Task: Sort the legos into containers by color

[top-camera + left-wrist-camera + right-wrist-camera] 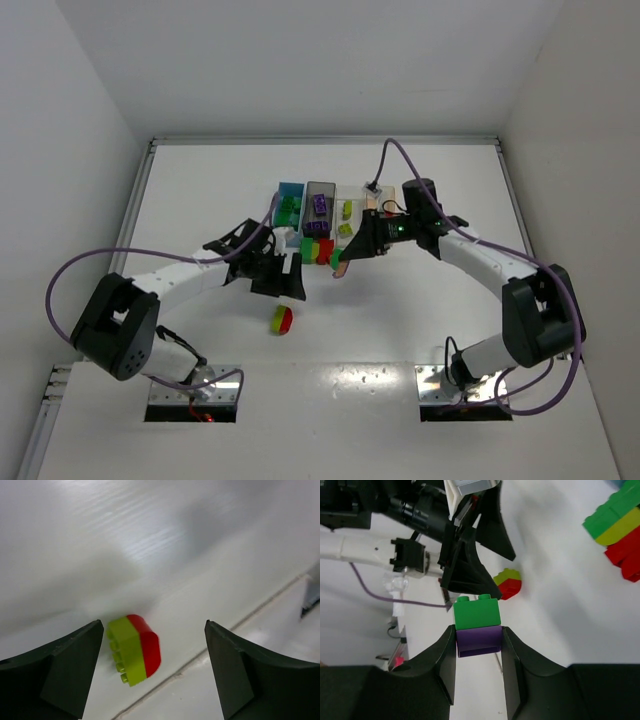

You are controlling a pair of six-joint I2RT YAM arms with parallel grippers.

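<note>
Clamped in the right gripper [479, 632]: a purple brick [479, 641], pinched by its sides, with a green brick [477, 612] stuck on top, studs pointing away from the wrist. Held over the table [400, 320], just in front of the bins.

In the left gripper [152, 627]: nothing. Fingers spread wide, hanging over the table. Seen between them in the left wrist view, lying on its side on the table: a joined pair [134, 650], a yellow-green half against a red half.

At the back, in a row:
- a blue bin [291, 186] with green legos [288, 210]
- a grey bin [321, 185] with purple legos [319, 206]
- a clear bin [352, 190] with yellow-green legos [346, 212]
- a tan bin [370, 204], mostly hidden by the right arm

Just in front of the bins, on the table: a cluster [318, 250] of green and red bricks.
</note>
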